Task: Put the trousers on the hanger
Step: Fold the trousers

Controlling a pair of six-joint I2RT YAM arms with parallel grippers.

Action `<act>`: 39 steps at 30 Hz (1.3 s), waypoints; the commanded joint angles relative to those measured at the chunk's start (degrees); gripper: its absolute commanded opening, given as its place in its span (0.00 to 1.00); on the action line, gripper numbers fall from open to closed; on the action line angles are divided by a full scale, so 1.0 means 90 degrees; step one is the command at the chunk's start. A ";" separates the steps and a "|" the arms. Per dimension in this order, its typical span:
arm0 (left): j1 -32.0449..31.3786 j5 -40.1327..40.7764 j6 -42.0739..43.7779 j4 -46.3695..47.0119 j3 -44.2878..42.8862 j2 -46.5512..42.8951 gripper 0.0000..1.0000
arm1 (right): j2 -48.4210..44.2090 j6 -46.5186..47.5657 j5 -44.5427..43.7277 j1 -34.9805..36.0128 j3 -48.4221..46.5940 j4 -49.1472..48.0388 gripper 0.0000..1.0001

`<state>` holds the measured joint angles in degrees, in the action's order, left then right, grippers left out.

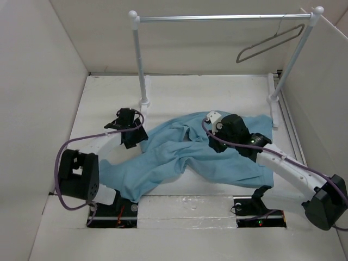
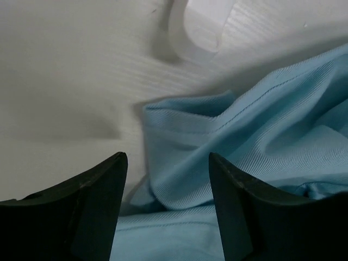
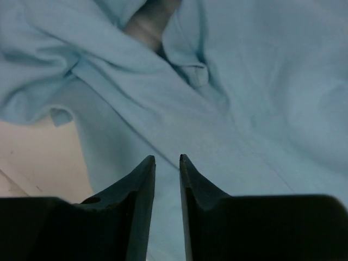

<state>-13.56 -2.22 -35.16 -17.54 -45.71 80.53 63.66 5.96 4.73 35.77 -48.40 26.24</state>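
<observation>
The light blue trousers (image 1: 185, 157) lie crumpled flat across the middle of the table. The dark grey hanger (image 1: 269, 43) hangs by its hook from the right end of the white rail, far from both grippers. My left gripper (image 1: 132, 126) is low at the trousers' left edge. In the left wrist view it (image 2: 167, 159) is open, with a folded hem of the trousers (image 2: 228, 141) just ahead between the jaws. My right gripper (image 1: 218, 136) hovers over the middle of the trousers. In the right wrist view it (image 3: 166, 157) has a narrow gap and holds nothing, above cloth (image 3: 217, 109).
The white rail (image 1: 217, 17) with ball-topped posts stands at the back. Its left post foot (image 2: 204, 27) is just ahead of my left gripper. White walls close in the table on the left, right and back. A purple cable (image 1: 70, 144) loops beside the left arm.
</observation>
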 commanded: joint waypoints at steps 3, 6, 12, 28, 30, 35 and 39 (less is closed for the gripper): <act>-0.0124 -0.0408 -0.0215 0.1401 -0.0048 0.0553 0.48 | -0.0052 -0.0388 -0.0057 0.0429 0.0153 -0.0513 0.36; -0.0183 -0.0300 -0.0244 0.1422 -0.0048 0.0944 0.12 | -0.0110 -0.0535 -0.0222 0.0430 0.0280 -0.0474 0.45; -0.0183 -0.0067 -0.0205 0.0342 -0.0574 0.0263 0.00 | -0.0081 -0.0652 -0.0379 -0.0309 0.0767 -0.0494 0.59; -0.0261 0.3643 0.0419 -0.3754 -0.4471 -0.1352 0.00 | 0.0974 -0.0418 0.0499 -0.2197 0.1432 -0.1206 0.70; -0.0183 0.4123 0.0604 -0.3347 -0.4394 -0.0864 0.00 | 0.0974 -0.0388 0.0568 -0.2382 0.1481 -0.1236 0.71; 0.0403 0.3985 0.1093 -0.2505 -0.5007 0.0990 0.00 | 0.0467 -0.0281 0.0500 -0.2577 0.1443 -0.0973 0.72; 0.0599 0.4221 0.1104 -0.2872 -0.6119 0.2660 0.11 | -0.0012 -0.0135 0.0217 -0.2958 0.1374 -0.0689 0.74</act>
<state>-9.54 31.88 -26.81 -42.96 -94.54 99.35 66.87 3.05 8.40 11.14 -35.11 19.49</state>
